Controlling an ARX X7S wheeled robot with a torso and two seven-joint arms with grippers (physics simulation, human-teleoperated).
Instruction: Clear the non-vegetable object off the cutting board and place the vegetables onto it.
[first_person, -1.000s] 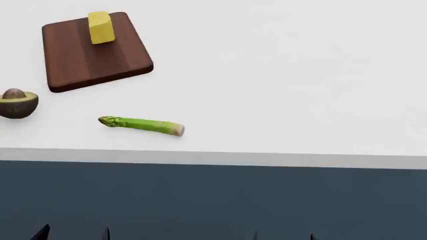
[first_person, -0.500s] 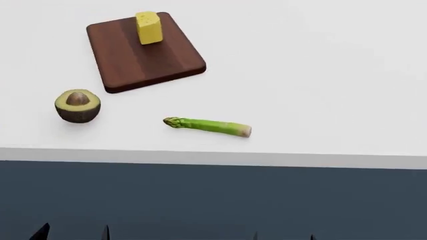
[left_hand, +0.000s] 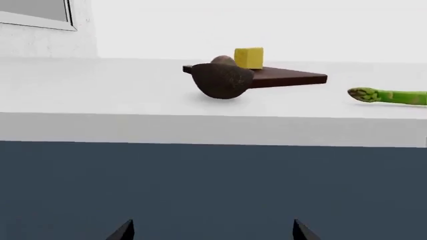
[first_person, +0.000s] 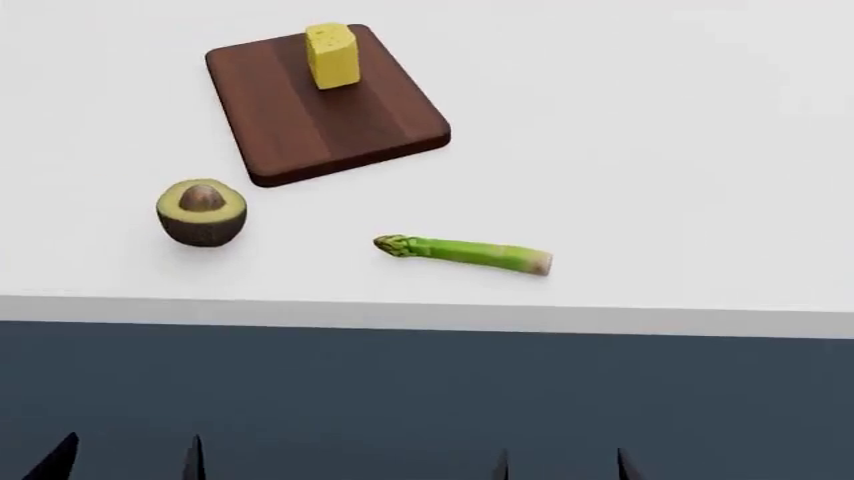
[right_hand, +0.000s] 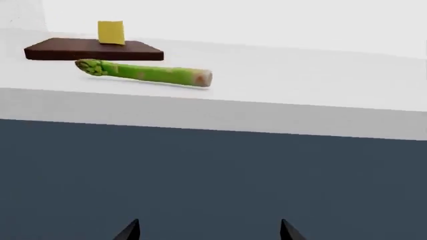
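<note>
On the white counter (first_person: 667, 150), the cutting board (first_person: 320, 120) is the landmark: a dark brown wooden slab with rounded corners, lying flat and turned a little askew to the counter's front edge. Below that edge runs a dark blue-grey cabinet front (first_person: 427, 400).

Nearer the counter's front edge than the board, and off its right front corner, lies the asparagus spear (first_person: 461, 252), flat on the counter, its bud tip pointing toward the avocado and its pale cut end away from it. It does not touch the board.

Just off the board's left front corner sits the avocado half (first_person: 202, 212), cut face up with the brown pit showing, apart from the board.

Standing upright on the board's far end is the yellow cheese wedge (first_person: 332, 56), holes faintly visible.

Both pincers show only as dark fingertips at the bottom of each view, below counter level. The left gripper (left_hand: 213, 232) has its tips spread wide with nothing between them; the right gripper (right_hand: 210, 231) is likewise released and empty.
</note>
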